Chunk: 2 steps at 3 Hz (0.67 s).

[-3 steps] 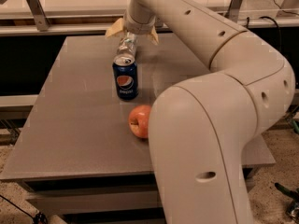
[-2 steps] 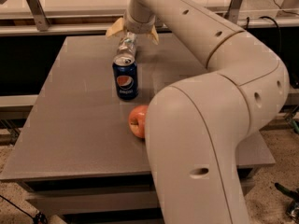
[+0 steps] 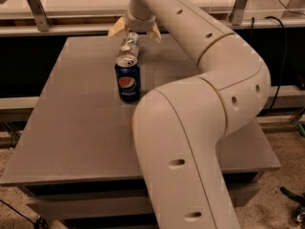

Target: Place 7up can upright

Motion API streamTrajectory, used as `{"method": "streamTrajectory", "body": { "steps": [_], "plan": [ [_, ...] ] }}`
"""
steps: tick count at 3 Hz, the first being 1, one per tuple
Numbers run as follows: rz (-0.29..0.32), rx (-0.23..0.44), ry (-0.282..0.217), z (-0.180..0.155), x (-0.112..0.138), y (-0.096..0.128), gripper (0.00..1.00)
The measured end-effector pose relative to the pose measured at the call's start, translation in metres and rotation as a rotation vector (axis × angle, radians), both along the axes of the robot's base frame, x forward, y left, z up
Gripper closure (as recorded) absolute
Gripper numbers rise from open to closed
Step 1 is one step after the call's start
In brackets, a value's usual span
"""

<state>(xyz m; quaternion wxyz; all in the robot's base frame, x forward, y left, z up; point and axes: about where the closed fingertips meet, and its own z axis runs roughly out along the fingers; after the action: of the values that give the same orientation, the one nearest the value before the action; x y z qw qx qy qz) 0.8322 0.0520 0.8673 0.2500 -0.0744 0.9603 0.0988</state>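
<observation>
Tool [image 3: 135, 30]: upper centre, fingers spread wide, gripping nothing.
7up can [image 3: 129, 46]: just below tool, behind Pepsi can [image 3: 127, 81].

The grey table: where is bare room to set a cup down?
The left half of the table is bare, from the blue can out to the left and front edges. It is crowded at the back middle, where the gripper hangs over the 7up can behind the blue can. The arm hides the right side.

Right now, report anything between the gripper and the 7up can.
Nothing visible does: the gripper is right at the 7up can, on the table's far side. The Pepsi can stands nearer the camera, not between them.
</observation>
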Motion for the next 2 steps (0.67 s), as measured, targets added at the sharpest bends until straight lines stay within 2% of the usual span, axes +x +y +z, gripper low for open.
{"method": "streamTrajectory", "body": {
  "steps": [2],
  "plan": [
    [0.008,-0.037,0.030,-0.0056,0.0003,0.0016,0.00]
  ]
}}
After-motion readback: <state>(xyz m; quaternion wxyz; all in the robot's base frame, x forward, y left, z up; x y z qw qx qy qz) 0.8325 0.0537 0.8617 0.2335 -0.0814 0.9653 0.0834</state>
